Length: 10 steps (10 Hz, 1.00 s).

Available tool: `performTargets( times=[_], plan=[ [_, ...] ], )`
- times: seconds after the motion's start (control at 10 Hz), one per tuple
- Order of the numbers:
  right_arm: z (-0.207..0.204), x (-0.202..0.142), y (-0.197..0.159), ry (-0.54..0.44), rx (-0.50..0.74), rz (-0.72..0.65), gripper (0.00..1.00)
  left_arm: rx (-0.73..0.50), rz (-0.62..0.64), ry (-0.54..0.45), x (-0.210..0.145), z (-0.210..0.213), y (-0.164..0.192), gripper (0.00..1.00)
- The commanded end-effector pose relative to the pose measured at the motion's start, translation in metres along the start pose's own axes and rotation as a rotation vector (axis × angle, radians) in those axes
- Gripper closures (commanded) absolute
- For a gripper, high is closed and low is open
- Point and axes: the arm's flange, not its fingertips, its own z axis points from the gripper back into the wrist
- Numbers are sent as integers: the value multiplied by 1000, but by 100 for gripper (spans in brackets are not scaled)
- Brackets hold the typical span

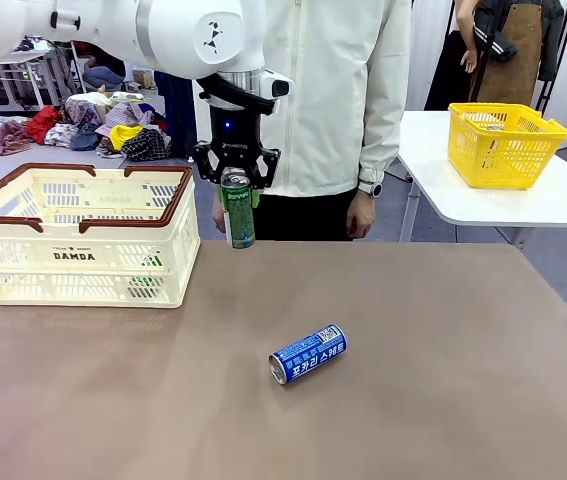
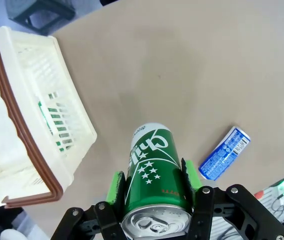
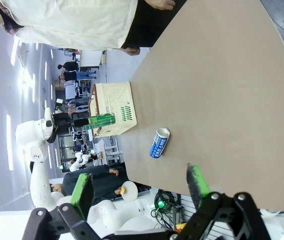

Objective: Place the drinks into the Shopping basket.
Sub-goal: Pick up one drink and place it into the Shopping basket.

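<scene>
While the left end effector (image 1: 237, 196) holds a green can (image 1: 239, 222) near the Shopping basket (image 1: 23, 222), the right wrist view shows the right end effector (image 3: 139, 177) wide open.

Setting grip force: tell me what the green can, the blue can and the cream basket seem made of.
The green can looks like metal: glossy printed wall, bare silver top with a pull tab. The blue can seems the same: glossy print, silver end. The Shopping basket looks like moulded plastic: matt cream lattice walls, dark brown rim.
</scene>
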Motion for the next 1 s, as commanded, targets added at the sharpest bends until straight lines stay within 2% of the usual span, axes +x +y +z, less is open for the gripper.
performTargets(
  times=[0.0,0.3,0.4,0.6,0.7,0.9],
  plan=[
    [1,0,0,-2,8,18,0,8,5,-7,-1,7,2,100],
    [1,0,0,-2,8,18,0,0,0,0,0,0,0,100],
    [1,0,0,-2,8,18,0,3,-65,56,0,7,6,100],
    [1,0,0,-2,8,18,0,-18,-80,-28,18,77,49,100],
    [1,0,0,-2,8,18,0,-60,-134,-14,24,110,78,100],
    [1,0,0,-2,8,18,0,-86,-117,-32,39,137,131,100]
  ],
)
